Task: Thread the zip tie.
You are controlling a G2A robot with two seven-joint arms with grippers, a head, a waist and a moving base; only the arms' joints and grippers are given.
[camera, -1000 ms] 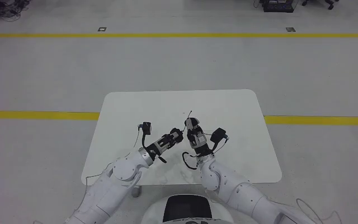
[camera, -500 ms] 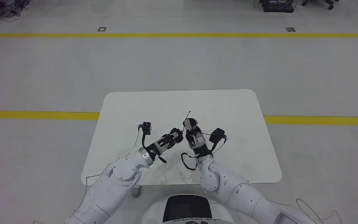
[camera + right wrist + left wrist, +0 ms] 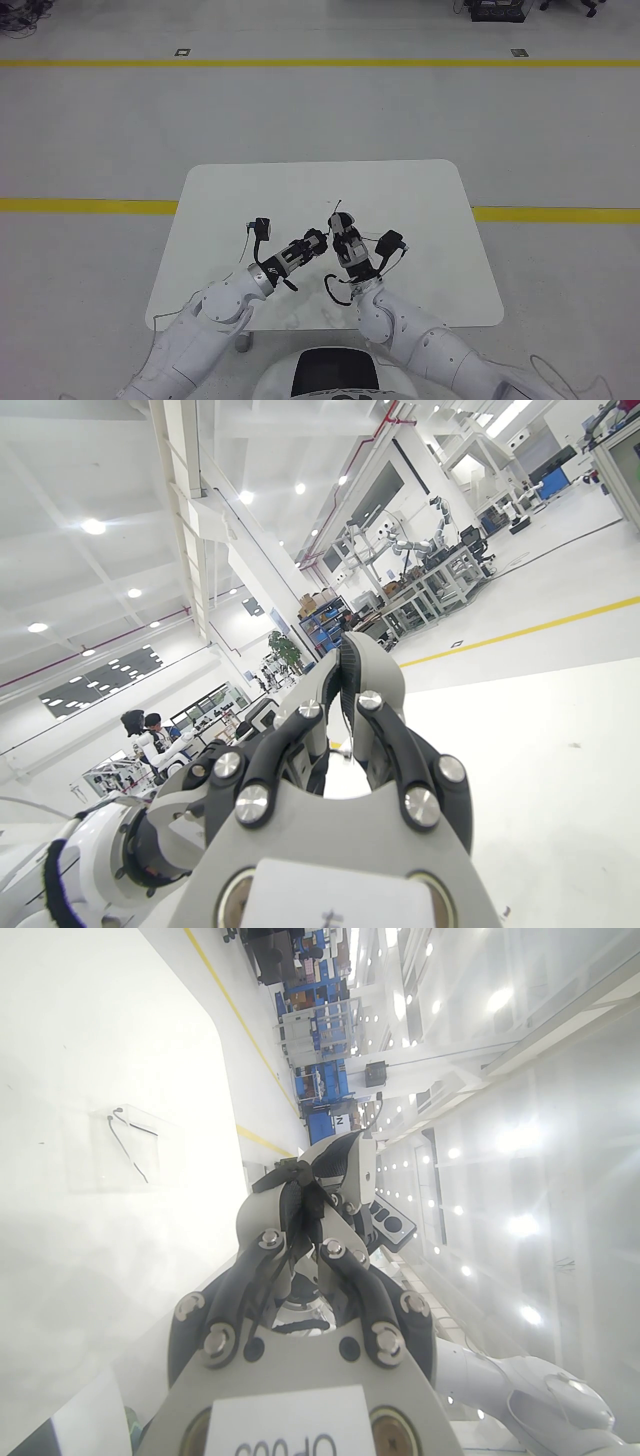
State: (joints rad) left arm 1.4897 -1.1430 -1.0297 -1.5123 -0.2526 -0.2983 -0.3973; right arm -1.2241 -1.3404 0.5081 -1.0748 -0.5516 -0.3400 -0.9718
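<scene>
Left claw: over the near half of the surface, a little left of its middle. The fingers are drawn together on the black zip tie, and a thin strand of it runs back between them.
Right claw: just beside the left one, over the near middle of the surface. The ribbed pads are pressed flat together, pinching the tie.
Zip tie: held above the surface between the two claw tips. Its thin free tail sticks out past the right claw, with its long axis running near to far and its tip aimed at the surface's far edge.
Surface: white, with rounded corners and a few small dark specks.
Clear pouch: lies flat on the surface partly under the right claw, with black ties inside.
Floor: pale grey. One yellow line passes under the surface's far half, and a second lies well beyond the far edge.
Room: a large bright hall beyond the surface, with workbenches, racks with blue bins, a potted plant and round ceiling lights.
</scene>
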